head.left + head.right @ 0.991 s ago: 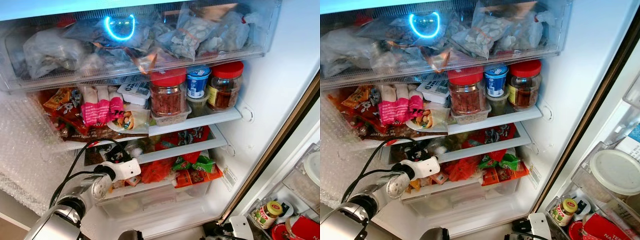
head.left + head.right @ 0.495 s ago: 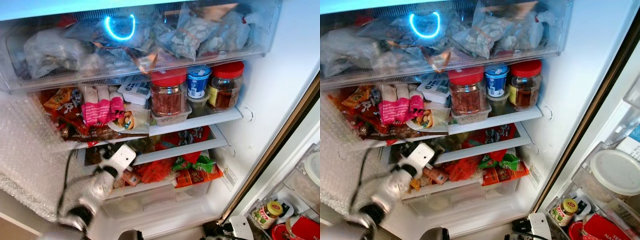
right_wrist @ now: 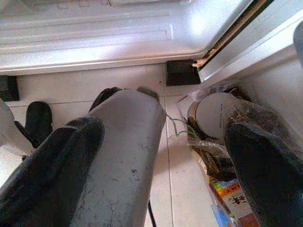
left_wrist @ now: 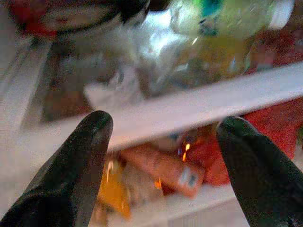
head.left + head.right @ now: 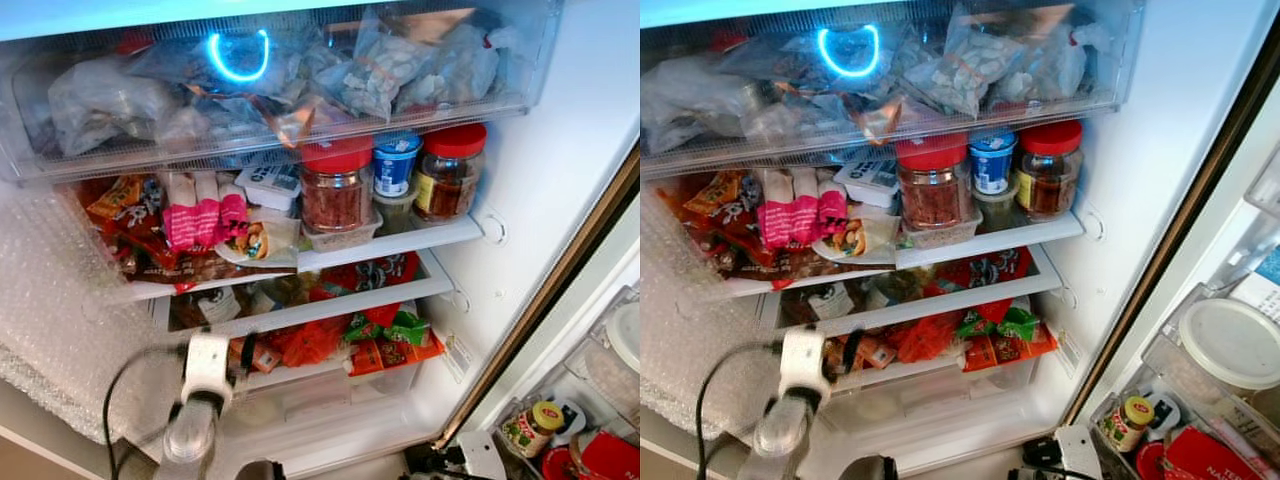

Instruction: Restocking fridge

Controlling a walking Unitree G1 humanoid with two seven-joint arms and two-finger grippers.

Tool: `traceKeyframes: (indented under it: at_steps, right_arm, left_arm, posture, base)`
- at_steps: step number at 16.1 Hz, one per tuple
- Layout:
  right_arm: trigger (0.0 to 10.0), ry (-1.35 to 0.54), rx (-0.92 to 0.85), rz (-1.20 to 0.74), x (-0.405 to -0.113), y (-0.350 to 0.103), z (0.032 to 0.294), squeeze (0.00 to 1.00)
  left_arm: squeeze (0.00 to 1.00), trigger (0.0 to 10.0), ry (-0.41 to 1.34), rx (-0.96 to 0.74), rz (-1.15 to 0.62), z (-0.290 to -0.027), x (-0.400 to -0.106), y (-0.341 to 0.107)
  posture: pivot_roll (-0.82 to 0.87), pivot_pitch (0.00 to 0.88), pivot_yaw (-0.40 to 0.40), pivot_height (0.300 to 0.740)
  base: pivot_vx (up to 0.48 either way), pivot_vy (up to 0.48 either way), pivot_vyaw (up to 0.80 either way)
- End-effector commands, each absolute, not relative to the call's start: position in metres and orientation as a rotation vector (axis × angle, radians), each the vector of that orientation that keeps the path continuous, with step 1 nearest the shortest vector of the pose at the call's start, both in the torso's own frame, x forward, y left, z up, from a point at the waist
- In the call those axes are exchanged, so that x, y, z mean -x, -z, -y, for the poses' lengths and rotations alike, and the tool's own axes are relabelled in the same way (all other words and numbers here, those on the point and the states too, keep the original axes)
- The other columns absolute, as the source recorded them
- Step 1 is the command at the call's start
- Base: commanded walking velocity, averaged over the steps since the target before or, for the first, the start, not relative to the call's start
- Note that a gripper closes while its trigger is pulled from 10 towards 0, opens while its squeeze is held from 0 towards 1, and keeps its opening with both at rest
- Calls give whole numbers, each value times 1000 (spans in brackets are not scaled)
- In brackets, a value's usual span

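The fridge (image 5: 560,150) stands wide open and packed, and the left tool (image 4: 161,156) hovers at the front of the lower shelves with its two black fingers (image 4: 71,165) spread wide and nothing between them, which reads to me as lining up on a spot or an item, not carrying one. From its wrist view the gap between the fingers frames a white shelf edge (image 4: 199,101), with an orange packet (image 4: 163,168) lying just below it and a blurred greenish bottle (image 4: 227,19) above. Heavy, rigid things sit where they stand steady: two red-lidded jars (image 5: 337,185) of brown contents on the middle shelf, a blue-and-white tub (image 5: 396,162) between them, all upright near the front for easy reach. Soft goods are stuffed wherever they fit: crinkly clear bags (image 5: 380,70) fill the transparent top drawer (image 5: 520,60), pink and red foil packets (image 5: 195,210) lean on the left, red and green wrappers (image 5: 385,330) lie flat lower down. Dimpled bubble wrap (image 5: 60,310) drapes over the left side. The door rack (image 5: 600,400) holds a small yellow-lidded jar (image 5: 533,428) and a round white-lidded tub. The right tool (image 3: 161,156) hangs idle near the floor (image 3: 180,156), fingers apart, a grey cylinder, apparently part of the robot, showing between them
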State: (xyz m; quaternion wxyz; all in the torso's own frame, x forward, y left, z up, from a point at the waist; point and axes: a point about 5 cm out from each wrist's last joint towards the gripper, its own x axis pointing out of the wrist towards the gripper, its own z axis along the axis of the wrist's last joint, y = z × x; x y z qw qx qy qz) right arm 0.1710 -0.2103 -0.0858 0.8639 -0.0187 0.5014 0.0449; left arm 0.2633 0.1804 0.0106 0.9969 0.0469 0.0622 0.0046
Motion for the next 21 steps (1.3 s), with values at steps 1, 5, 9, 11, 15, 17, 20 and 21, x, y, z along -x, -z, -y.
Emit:
traceKeyframes:
  at_steps: [1, 5, 9, 11, 15, 17, 20, 21]
  right_arm:
    - [10000, -92, 56, -1045, -173, 84, 214, 0]
    - [10000, -100, 60, -1045, -171, 85, 214, 0]
    - [10000, -101, 59, -1047, -170, 86, 212, 0]
    - [10000, -104, 61, -1049, -170, 86, 212, 0]
    - [10000, -113, 64, -1048, -170, 86, 211, 0]
    - [10000, -113, 62, -1048, -170, 86, 210, 0]
    - [10000, -113, 58, -1047, -171, 86, 209, 0]
    - [10000, -113, 56, -1045, -172, 86, 209, 0]
  left_arm:
    - [0, 10000, -51, -69, -134, -187, -264, -10]
    - [0, 10000, -107, 46, -220, -197, -256, 1]
    - [0, 10000, -150, 70, -286, -204, -249, 11]
    - [0, 10000, -144, 75, -290, -201, -250, 11]
    - [0, 10000, -135, 92, -307, -199, -252, 12]
    - [0, 10000, -134, 91, -316, -200, -251, 13]
    - [0, 10000, -153, 101, -367, -206, -248, 19]
    - [0, 10000, -160, 122, -422, -208, -245, 26]
  posture:
    - [-67, 0, 2, 637]
    - [-71, 0, 12, 637]
    - [-78, 0, 17, 637]
    - [-73, 0, 15, 637]
    - [-71, 0, 19, 637]
    - [-71, 0, 20, 637]
    - [-71, 0, 22, 637]
    - [-66, 0, 16, 637]
  base:
    - [0, 0, 0]
    - [-313, 0, 0]
    - [-360, 0, 0]
    - [-368, 0, 0]
    - [-368, 0, 0]
    - [-366, 0, 0]
    - [-235, 0, 0]
    - [0, 0, 0]
